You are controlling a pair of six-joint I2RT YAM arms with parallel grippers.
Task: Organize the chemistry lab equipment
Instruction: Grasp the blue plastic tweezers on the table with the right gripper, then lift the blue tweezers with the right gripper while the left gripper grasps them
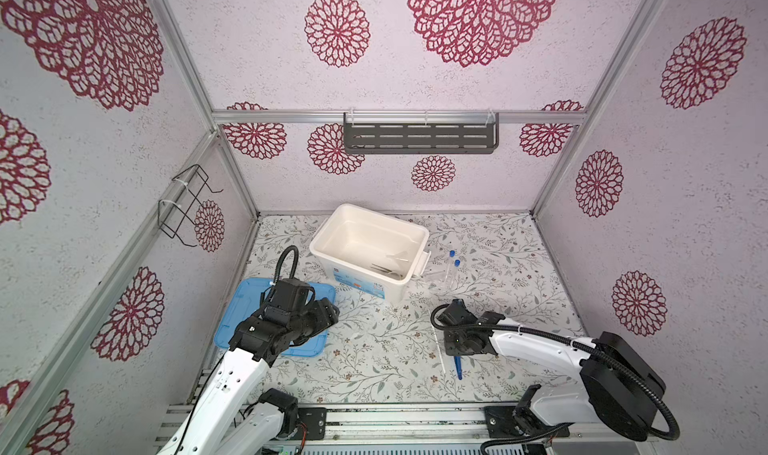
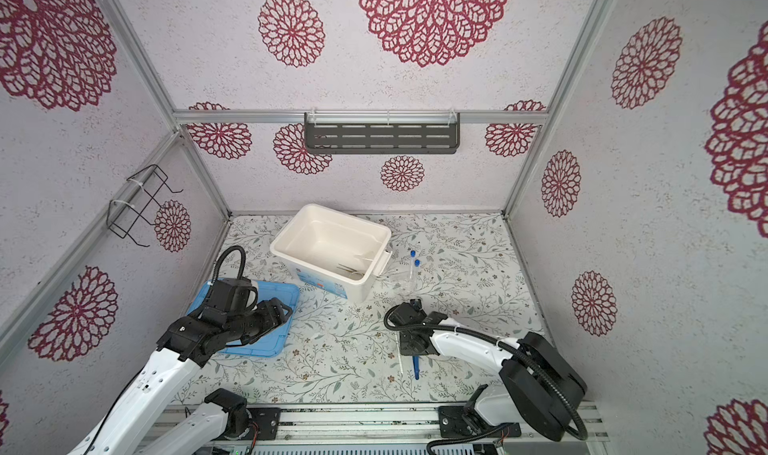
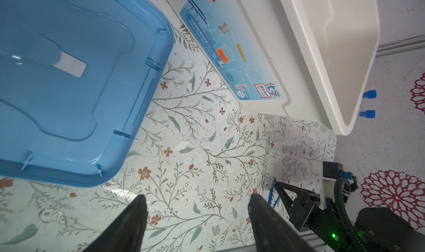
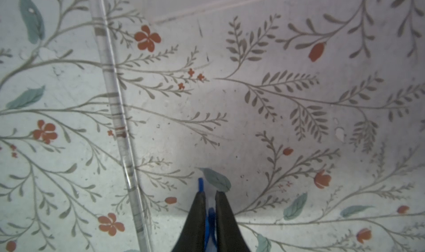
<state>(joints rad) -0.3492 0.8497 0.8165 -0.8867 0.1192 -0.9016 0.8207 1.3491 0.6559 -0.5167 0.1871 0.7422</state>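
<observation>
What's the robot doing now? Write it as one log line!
right gripper: shut on blue tweezers | left gripper: open, empty | test tubes: on table, outside white box

You can see only slivers of the blue tweezers (image 4: pixel 201 184) between the fingers of the right gripper (image 4: pixel 210 192). The rod (image 4: pixel 116 119) runs off two edges of that wrist view. The pieces (image 1: pixel 388 269) in the box (image 1: pixel 361 232) are too small to name.

I see the lid (image 3: pixel 69 89) as smooth, glossy blue plastic; the white box (image 3: pixel 340 55) is smooth matt plastic, its label (image 3: pixel 232 55) shiny; the table (image 4: pixel 276 124) cover looks scuffed, faintly glossy; the thin rod (image 4: pixel 115 115) is clear, perhaps glass; the blue tweezers (image 4: pixel 200 184) look plastic.
</observation>
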